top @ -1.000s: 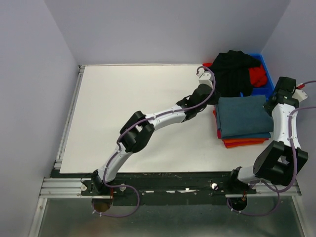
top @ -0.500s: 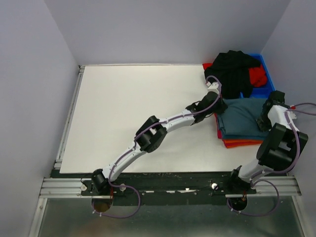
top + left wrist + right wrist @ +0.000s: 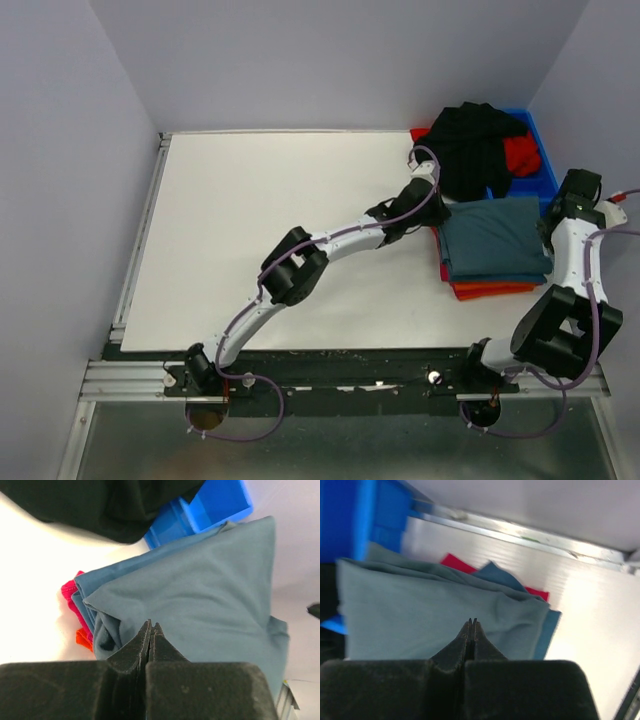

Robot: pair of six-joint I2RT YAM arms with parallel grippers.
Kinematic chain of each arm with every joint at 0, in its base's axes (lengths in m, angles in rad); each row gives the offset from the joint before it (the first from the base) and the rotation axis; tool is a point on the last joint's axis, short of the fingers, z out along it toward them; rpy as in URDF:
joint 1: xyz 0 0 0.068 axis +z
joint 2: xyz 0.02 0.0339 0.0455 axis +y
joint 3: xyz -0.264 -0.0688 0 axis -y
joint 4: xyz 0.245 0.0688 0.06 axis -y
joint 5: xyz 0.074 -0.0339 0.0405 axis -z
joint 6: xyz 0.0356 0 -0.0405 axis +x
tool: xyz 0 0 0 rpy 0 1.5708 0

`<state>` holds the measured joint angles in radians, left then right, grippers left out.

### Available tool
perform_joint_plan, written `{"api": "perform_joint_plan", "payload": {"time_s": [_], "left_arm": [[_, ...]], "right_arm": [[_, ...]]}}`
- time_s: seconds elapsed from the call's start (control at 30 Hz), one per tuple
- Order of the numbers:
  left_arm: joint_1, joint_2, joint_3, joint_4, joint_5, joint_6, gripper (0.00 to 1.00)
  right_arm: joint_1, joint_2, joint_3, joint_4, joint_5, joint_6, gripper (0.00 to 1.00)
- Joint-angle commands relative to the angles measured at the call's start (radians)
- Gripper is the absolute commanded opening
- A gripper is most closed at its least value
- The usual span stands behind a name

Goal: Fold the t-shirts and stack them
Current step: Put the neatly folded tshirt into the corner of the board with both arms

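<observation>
A folded teal-blue t-shirt (image 3: 493, 238) (image 3: 200, 580) (image 3: 420, 605) tops a stack at the table's right side. A blue t-shirt (image 3: 550, 630), a red one (image 3: 70, 592) and an orange one (image 3: 495, 290) lie folded under it. My left gripper (image 3: 436, 208) (image 3: 151, 625) is shut and empty. It hovers at the stack's left edge and points at the teal shirt. My right gripper (image 3: 547, 228) (image 3: 472, 621) is also shut and empty, just over the stack's right edge. A black t-shirt (image 3: 475, 145) (image 3: 100, 505) lies crumpled over the bin, with a red t-shirt (image 3: 520, 155) beside it.
The blue plastic bin (image 3: 543, 165) (image 3: 215, 505) (image 3: 350, 515) stands at the back right corner, right behind the stack. White tabletop (image 3: 270, 220) stretches to the left. A metal rail (image 3: 520, 535) edges the table on the right, close to the wall.
My left gripper came down at the stack's left edge and stayed shut. My right arm leaned over the stack and returned to its right edge.
</observation>
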<state>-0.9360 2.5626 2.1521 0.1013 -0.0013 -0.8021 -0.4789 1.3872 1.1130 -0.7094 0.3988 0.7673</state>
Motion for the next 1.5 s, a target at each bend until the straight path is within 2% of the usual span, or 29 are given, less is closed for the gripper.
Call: {"api": "perform_joint_plan", "payload": {"time_s": [0.0,0.3,0.87,1.17,1.3,1.47], "left_arm": [[-0.004,-0.189,-0.098,0.005,-0.006,0.023,0.03],[-0.093,-0.277,-0.3,0.008,0.147,-0.052,0.0],[-0.141,-0.203,-0.245,-0.052,0.173,0.026,0.0],[-0.142,-0.121,-0.271,-0.034,0.185,0.026,0.0],[-0.141,-0.163,-0.32,-0.019,0.172,0.038,0.0],[-0.139,-0.289,-0.373,-0.038,0.144,0.096,0.0]], "right_arm": [[-0.006,0.025,0.086,0.065,-0.092,-0.066,0.01],[0.008,0.245,0.238,0.097,-0.265,-0.097,0.01],[0.034,0.381,0.304,0.094,-0.2,-0.079,0.01],[0.048,0.582,0.395,0.036,-0.107,-0.03,0.01],[0.063,0.529,0.375,0.042,-0.069,-0.04,0.01],[0.079,0.357,0.343,0.06,-0.057,-0.083,0.01]]}}
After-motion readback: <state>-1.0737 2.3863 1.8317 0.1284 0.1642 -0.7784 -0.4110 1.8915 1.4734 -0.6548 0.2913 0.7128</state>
